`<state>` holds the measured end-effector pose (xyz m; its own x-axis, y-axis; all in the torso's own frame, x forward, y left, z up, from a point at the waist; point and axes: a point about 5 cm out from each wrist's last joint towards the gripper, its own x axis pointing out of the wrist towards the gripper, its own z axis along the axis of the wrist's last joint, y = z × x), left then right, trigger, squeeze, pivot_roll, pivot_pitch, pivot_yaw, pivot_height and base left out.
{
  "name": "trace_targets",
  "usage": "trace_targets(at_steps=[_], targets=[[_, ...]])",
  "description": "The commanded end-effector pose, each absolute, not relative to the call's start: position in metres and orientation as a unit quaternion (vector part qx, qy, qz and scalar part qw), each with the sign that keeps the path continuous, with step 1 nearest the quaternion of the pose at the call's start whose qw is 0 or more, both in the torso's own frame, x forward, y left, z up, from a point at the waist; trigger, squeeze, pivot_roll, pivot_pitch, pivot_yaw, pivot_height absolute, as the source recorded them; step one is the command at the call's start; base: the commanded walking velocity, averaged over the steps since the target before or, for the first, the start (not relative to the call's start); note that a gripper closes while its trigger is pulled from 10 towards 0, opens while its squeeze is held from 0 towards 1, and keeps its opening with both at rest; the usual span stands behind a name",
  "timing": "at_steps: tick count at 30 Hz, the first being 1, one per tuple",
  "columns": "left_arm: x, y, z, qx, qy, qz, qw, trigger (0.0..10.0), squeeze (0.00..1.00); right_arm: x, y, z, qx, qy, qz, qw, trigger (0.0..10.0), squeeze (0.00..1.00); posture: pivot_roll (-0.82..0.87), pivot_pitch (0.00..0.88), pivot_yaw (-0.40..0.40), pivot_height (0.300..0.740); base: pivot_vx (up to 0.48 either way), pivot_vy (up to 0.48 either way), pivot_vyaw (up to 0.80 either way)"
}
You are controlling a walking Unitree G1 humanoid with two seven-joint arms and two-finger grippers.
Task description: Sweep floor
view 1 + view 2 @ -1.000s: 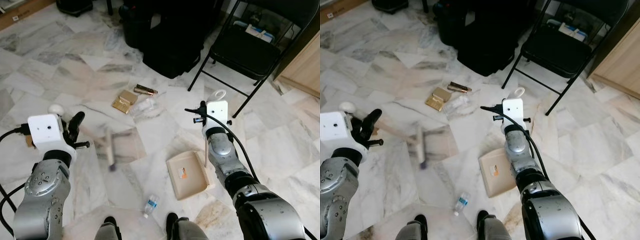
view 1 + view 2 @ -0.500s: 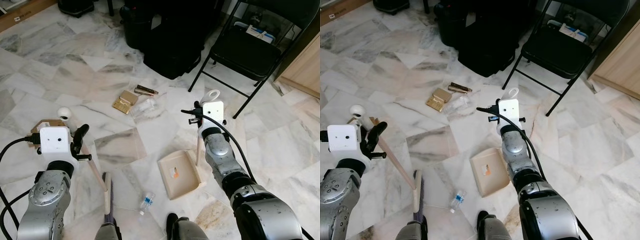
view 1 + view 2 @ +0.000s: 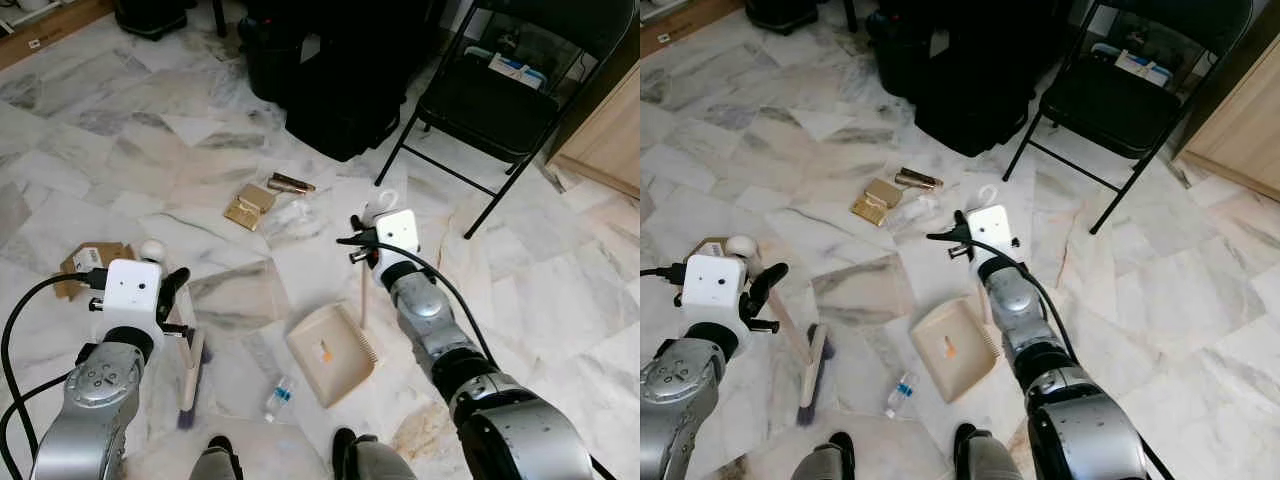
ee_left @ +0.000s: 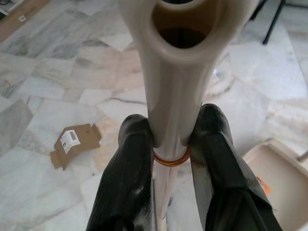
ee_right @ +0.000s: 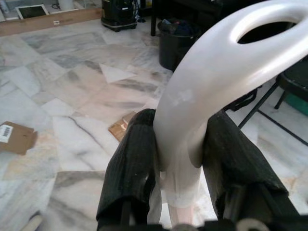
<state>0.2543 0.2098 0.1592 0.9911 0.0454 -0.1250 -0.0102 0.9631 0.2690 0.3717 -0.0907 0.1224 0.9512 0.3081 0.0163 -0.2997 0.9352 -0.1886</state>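
On marble floor, left hand [image 4: 171, 159] grips broom [image 3: 812, 370], right hand [image 5: 180, 159] grips dustpan [image 3: 330, 353]; labels unreadable.

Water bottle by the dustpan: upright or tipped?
Tipped. The water bottle lies on its side on the floor, apart from the dustpan.

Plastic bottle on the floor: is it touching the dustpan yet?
Apart. In the left eye view, a strip of bare marble separates the bottle from the dustpan; the broom head lies on its other side.
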Motion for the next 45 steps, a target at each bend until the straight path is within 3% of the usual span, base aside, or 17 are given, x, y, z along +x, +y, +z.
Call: trace_targets(at_steps=[1,14,17,24,33,41,45], targets=[[0.252,0.213,0.152,0.156,0.101,0.021,0.982,10.0,0.0,0.364,-0.088,0.103,-0.093,0.019,0.168,0.981,10.0,0.0,0.03,0.265,-0.054,0.74,0.0,0.0,0.0],[0.249,0.213,0.146,0.166,0.211,-0.015,0.963,10.0,0.0,0.369,-0.087,0.107,-0.106,0.03,0.145,0.983,10.0,0.0,0.04,0.283,-0.054,0.74,0.0,0.0,0.0],[0.244,0.2,0.141,0.077,0.263,-0.066,0.96,10.0,0.0,0.371,-0.087,0.109,-0.104,0.029,0.126,0.986,10.0,0.0,0.04,0.288,-0.052,0.74,0.0,0.0,0.0],[0.244,0.179,0.151,-0.058,0.278,-0.134,0.949,10.0,0.0,0.373,-0.087,0.114,-0.101,0.024,0.116,0.988,10.0,0.0,0.05,0.29,-0.046,0.74,0.0,0.0,0.0],[0.255,0.174,0.17,-0.167,0.232,-0.106,0.952,10.0,0.0,0.375,-0.089,0.117,-0.095,0.019,0.102,0.99,10.0,0.0,0.05,0.294,-0.044,0.74,0.0,0.0,0.0],[0.259,0.165,0.178,-0.194,0.21,-0.095,0.954,10.0,0.0,0.375,-0.088,0.12,-0.081,0.006,0.097,0.992,10.0,0.0,0.06,0.294,-0.045,0.74,0.0,0.0,0.0],[0.264,0.173,0.189,-0.19,0.161,-0.061,0.967,10.0,0.0,0.377,-0.091,0.126,-0.063,-0.005,0.089,0.994,10.0,0.0,0.06,0.291,-0.046,0.74,0.0,0.0,0.0]])
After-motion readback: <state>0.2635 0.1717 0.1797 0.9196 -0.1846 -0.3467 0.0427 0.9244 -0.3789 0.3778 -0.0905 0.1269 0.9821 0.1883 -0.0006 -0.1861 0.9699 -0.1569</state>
